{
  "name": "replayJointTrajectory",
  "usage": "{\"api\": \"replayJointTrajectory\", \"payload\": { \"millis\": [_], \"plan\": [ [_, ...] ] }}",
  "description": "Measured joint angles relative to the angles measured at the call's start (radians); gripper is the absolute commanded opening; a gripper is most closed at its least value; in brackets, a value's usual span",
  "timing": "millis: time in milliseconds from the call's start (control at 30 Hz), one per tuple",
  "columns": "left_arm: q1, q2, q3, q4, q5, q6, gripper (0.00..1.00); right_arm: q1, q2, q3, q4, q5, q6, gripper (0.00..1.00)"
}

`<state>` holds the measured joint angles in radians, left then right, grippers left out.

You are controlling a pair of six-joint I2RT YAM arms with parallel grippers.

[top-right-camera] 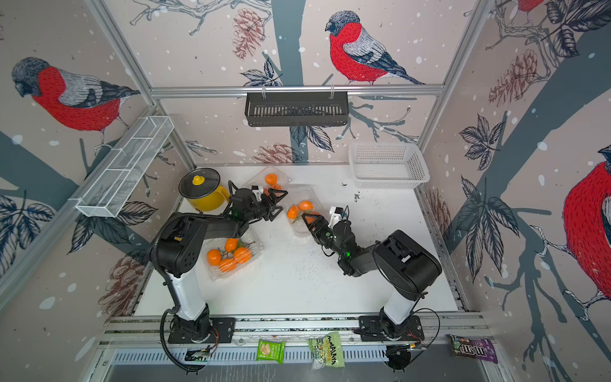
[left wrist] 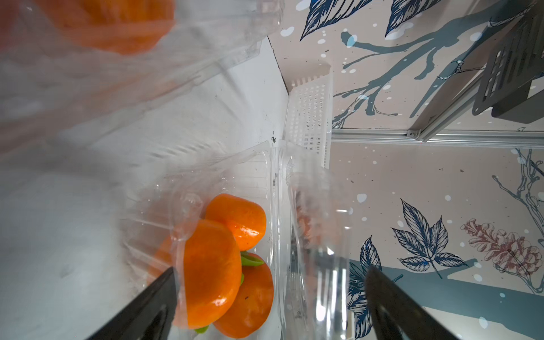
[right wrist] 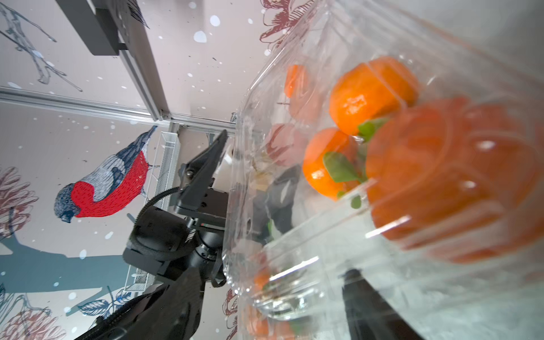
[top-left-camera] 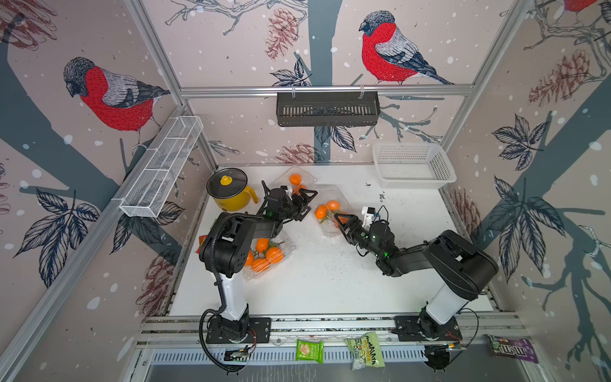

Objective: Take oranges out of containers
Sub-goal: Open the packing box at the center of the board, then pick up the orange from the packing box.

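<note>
- Spreading wide, the left gripper (top-left-camera: 308, 204) is gripping nothing; its two fingers (left wrist: 141, 309) are sitting on either side of a wall of the middle container (top-left-camera: 327, 229).
- The right gripper (top-left-camera: 339, 223) is reaching at the edge of that container; it is not squeezing.
- Three oranges (left wrist: 212, 270) are lying inside it.
- The back container (top-left-camera: 307, 180) is showing two oranges (top-left-camera: 295, 179); the near container (top-left-camera: 287, 243) is holding four oranges (top-left-camera: 274, 254).

Left arm (top-left-camera: 251, 226), right arm (top-left-camera: 416, 256): black joints (top-left-camera: 228, 254), white lower links (top-left-camera: 231, 294), black base plates (top-left-camera: 261, 325). Corrugated conduit (top-left-camera: 202, 330) on left. Left tool (top-left-camera: 310, 202), right tool (top-left-camera: 339, 225): black triangular fingers (left wrist: 406, 309).
</note>
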<state>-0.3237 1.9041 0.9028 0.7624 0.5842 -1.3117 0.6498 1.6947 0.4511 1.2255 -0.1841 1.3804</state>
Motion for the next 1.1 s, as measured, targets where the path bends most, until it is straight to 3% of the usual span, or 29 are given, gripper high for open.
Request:
{"api": "replayJointTrajectory", "payload": {
  "millis": [333,600,833,967,1100],
  "plan": [
    [0.000,-0.064,-0.022,-0.024,0.010,0.006,0.97,-0.142,-0.048,0.022,0.084,-0.056,0.003,0.83],
    [-0.005,-0.185,-0.006,-0.190,-0.013,0.116,0.97,-0.299,-0.202,0.085,-0.117,-0.108,-0.084,0.86],
    [-0.024,-0.222,0.056,-0.312,-0.031,0.185,0.97,-0.359,-0.150,0.348,-0.626,-0.121,-0.323,0.87],
    [-0.027,-0.244,0.080,-0.355,-0.014,0.213,0.97,-0.228,-0.138,0.586,-0.978,-0.039,-0.557,0.86],
    [-0.028,-0.303,0.058,-0.366,-0.007,0.219,0.97,-0.137,-0.071,0.709,-1.236,0.060,-0.721,0.84]
  ]
}}
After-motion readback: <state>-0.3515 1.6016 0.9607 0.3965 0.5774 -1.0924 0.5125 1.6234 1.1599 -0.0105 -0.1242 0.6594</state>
